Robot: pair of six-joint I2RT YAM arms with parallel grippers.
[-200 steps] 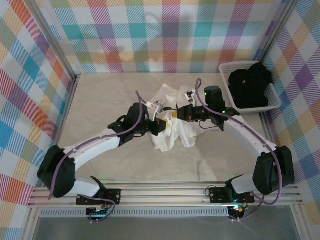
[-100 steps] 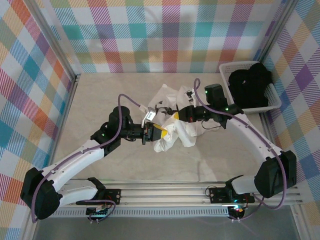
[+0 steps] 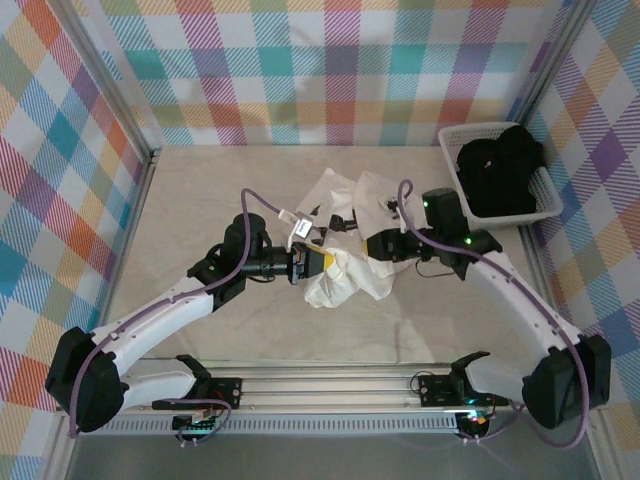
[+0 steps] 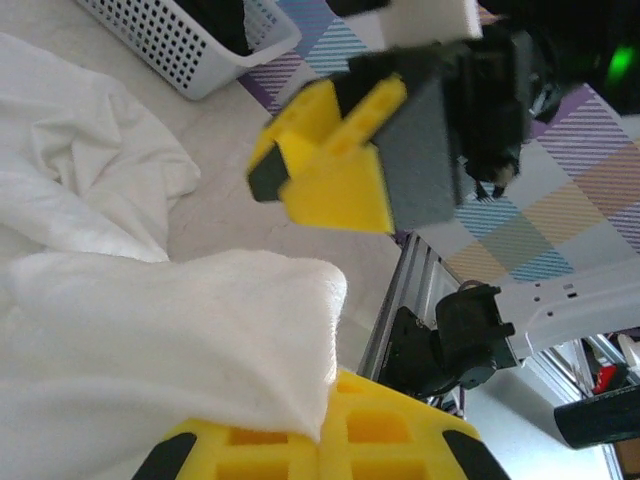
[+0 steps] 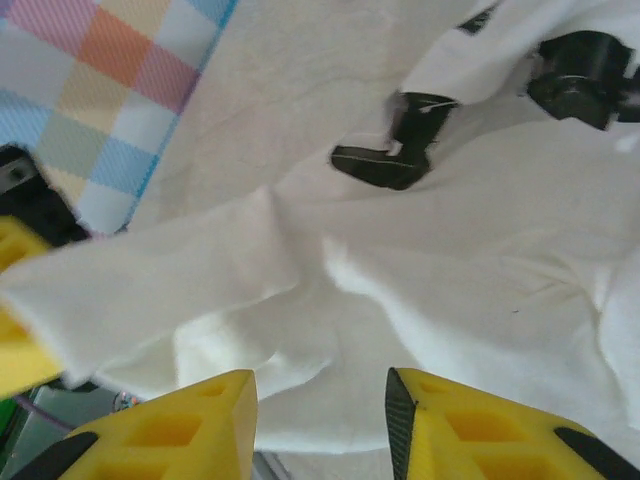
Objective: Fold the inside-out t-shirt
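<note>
The inside-out t-shirt (image 3: 345, 225) lies crumpled in a white heap at the middle of the table. My left gripper (image 3: 318, 263) comes in from the left and is shut on a fold of it. In the left wrist view the cloth (image 4: 150, 330) runs into the seam between the closed yellow fingers (image 4: 325, 437). My right gripper (image 3: 373, 245) sits at the heap's right side. Its yellow fingers (image 5: 320, 405) stand apart with nothing between them, the t-shirt (image 5: 450, 270) just beyond their tips. The left wrist view also catches the right gripper (image 4: 320, 175) hanging above the cloth.
A white plastic basket (image 3: 548, 205) holding a black garment (image 3: 498, 170) stands at the back right, also in view (image 4: 190, 50). Plaid walls close off the left, back and right. Bare tabletop (image 3: 200, 200) lies to the left of the heap and in front of it.
My right gripper has opened, let go of the cloth and drawn back to the right. The left arm swung left early on and still grips its fold.
</note>
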